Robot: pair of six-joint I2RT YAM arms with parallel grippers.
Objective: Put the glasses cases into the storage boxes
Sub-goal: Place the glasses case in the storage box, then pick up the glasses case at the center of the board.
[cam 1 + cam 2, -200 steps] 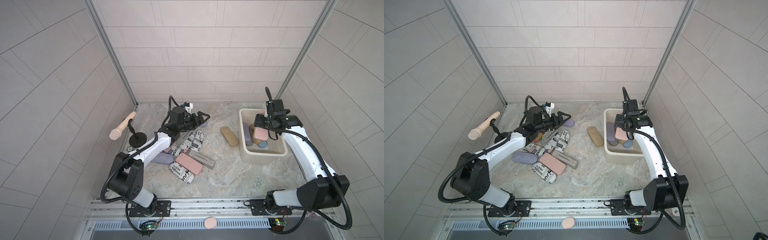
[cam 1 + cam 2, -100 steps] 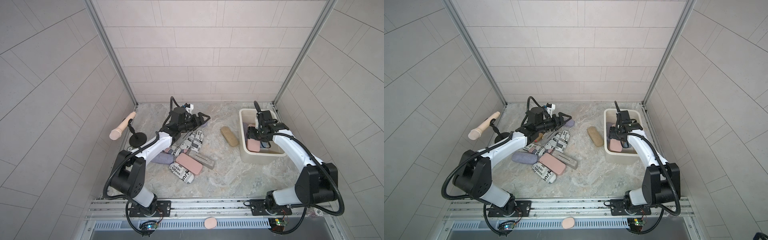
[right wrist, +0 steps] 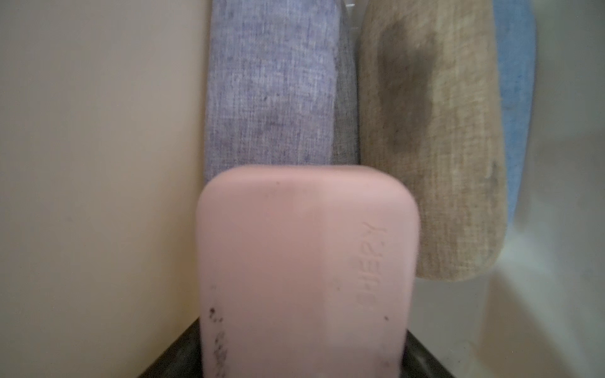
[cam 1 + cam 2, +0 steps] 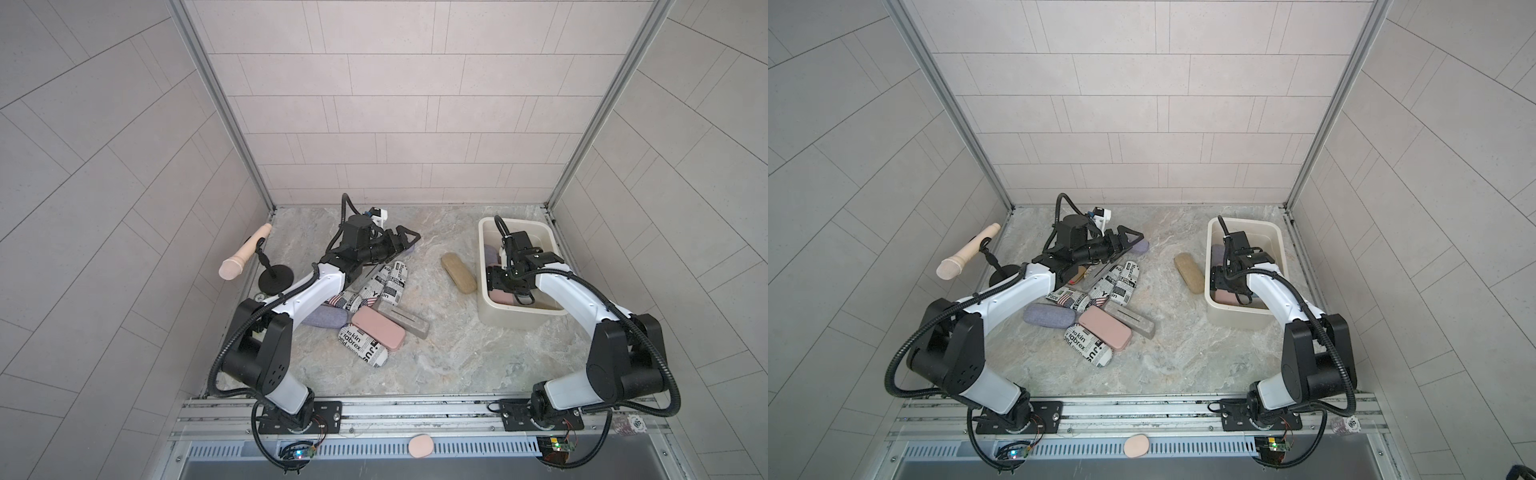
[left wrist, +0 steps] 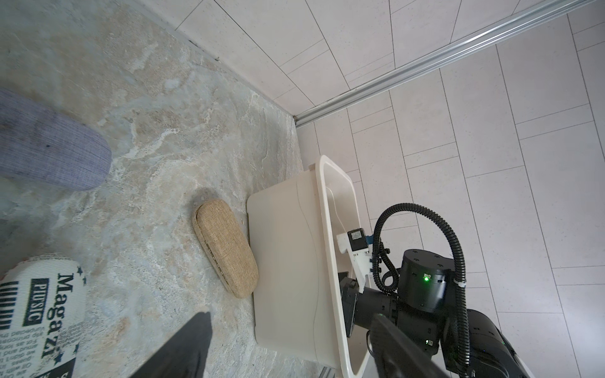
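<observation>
Storage box (image 4: pixel 1237 318): cream tub on the right of the desk (image 4: pixel 1183 365), with the right arm down inside it!
Right end effector (image 4: pixel 1221 286): low in the tub, right over a pink case (image 4: pixel 1225 297); jaws hidden.
Tan case (image 4: pixel 1189 273): flat on the desk, just beside the tub.
Left end effector (image 4: pixel 1129 240): jaws apart, at the far edge of the pile of cases (image 4: pixel 1100 307).

The left arm (image 4: pixel 307 293) extends forward and inward with its forearm low. The left gripper (image 4: pixel 407 243) lies near horizontal, jaws spread wide and empty. The right arm (image 4: pixel 573 291) reaches forward, wrist pitched down. The right gripper (image 4: pixel 503 290) points downward, jaw state indeterminate.
</observation>
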